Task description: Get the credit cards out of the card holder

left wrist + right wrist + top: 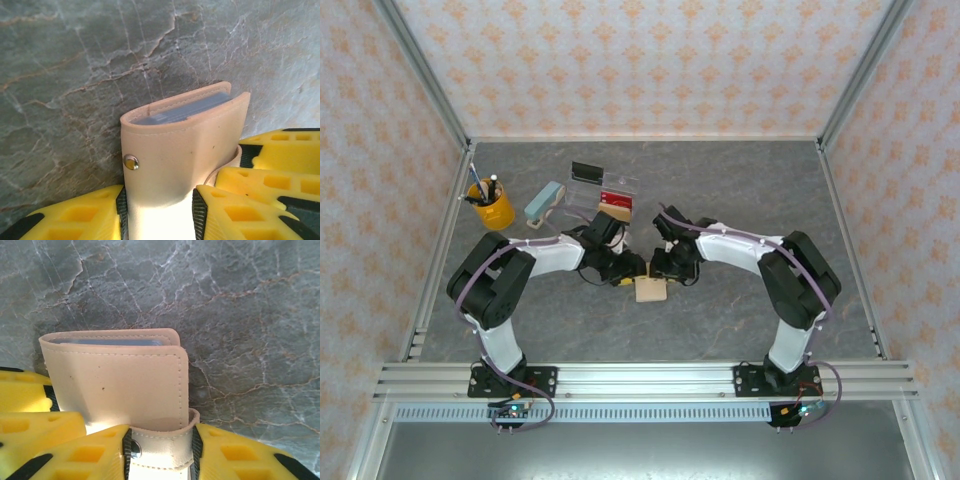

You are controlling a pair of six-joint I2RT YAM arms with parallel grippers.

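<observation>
The left pincer (157, 202) is closed on the holder (185, 150). Its black pads press both faces of the folded body, so the soft tan cover narrows between them. The right pincer (161, 442) is part open around the tab (162, 452), a short stitched strap that fills the gap between its pads. Both pincers' fingers (75, 220) are yellow plastic with square cut-outs.

The holder stands between the two pincers. I cannot tell whether it touches the table (75, 65). Its cover is smooth and leather-like, with a stitched rim and rounded corners. A round metal snap (131, 162) sits on the cover just beyond the left finger. In the fold, at the edge farthest from the fingers, flat blue-grey sleeves (185, 112) lie packed together. No single card can be made out among them.

The table under the pincers is grey and marbled with pale veins.

Beyond the left pincer, away from the arm bases, is a clear plastic tray (620, 185) with a red card (615, 200) in it. A dark flat piece (586, 171) stands at its far edge. Left of the tray lies a blue-grey block (545, 203). Farther left is a round yellow cup (492, 212) holding pens (485, 188), well apart from the holder.
</observation>
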